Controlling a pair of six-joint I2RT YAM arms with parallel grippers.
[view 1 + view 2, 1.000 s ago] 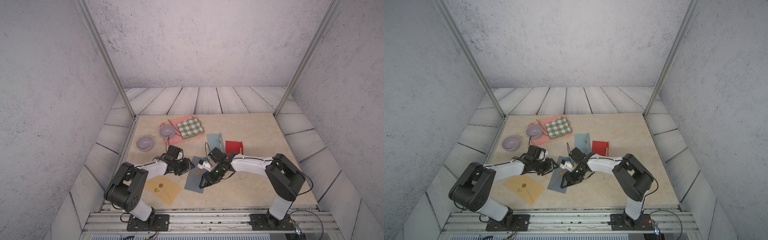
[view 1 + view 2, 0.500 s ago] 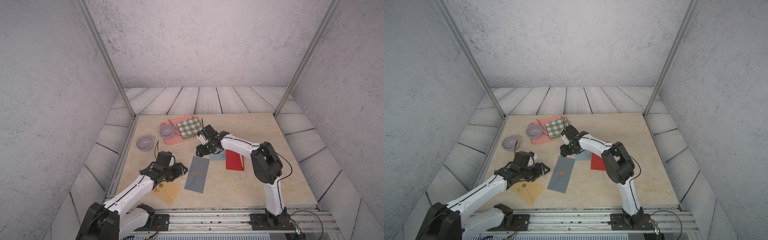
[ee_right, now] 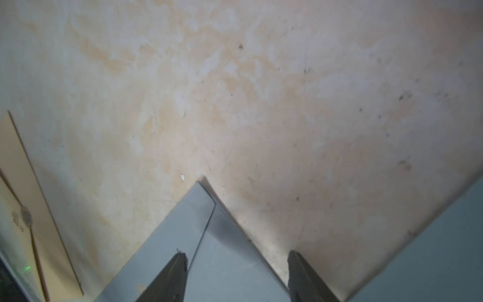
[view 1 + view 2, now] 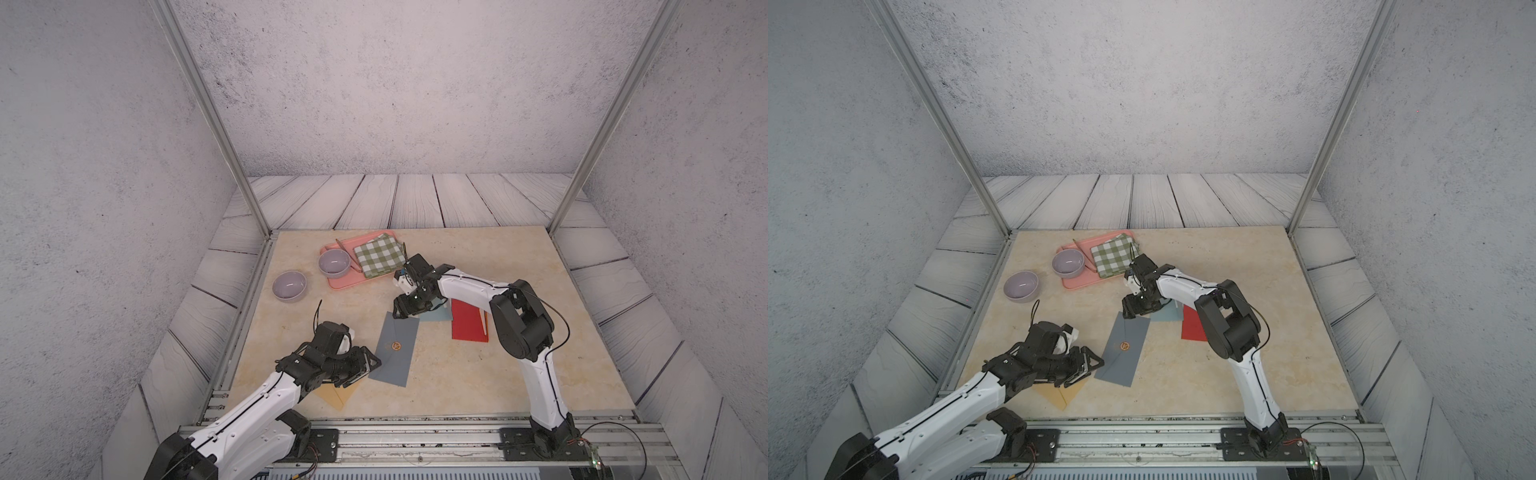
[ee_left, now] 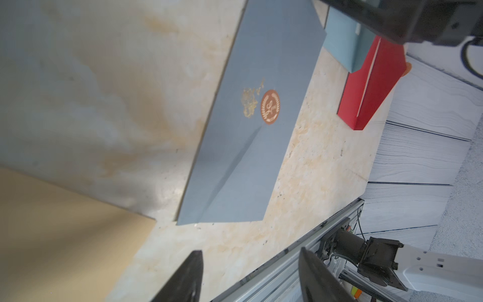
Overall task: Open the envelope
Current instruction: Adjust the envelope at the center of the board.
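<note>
While the grey envelope (image 4: pixel 395 351) lies shut, the right gripper (image 3: pixel 236 257) straddles its far corner, jaws spread — the left gripper (image 5: pixel 251 251) (likewise spread, empty) hovers near; prying up the sealed flap looks next.

Checked cloth (image 4: pixel 380 259) lies on the pink tray (image 4: pixel 349 284), lilac bowl (image 4: pixel 289 285) nearby.

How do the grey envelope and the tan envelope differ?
The grey envelope is slate-blue and mostly uncovered; the tan envelope is yellowish and half hidden beneath the left gripper. The right gripper is over the grey envelope's far corner, not the tan envelope. Both lie flat, flaps closed.
</note>
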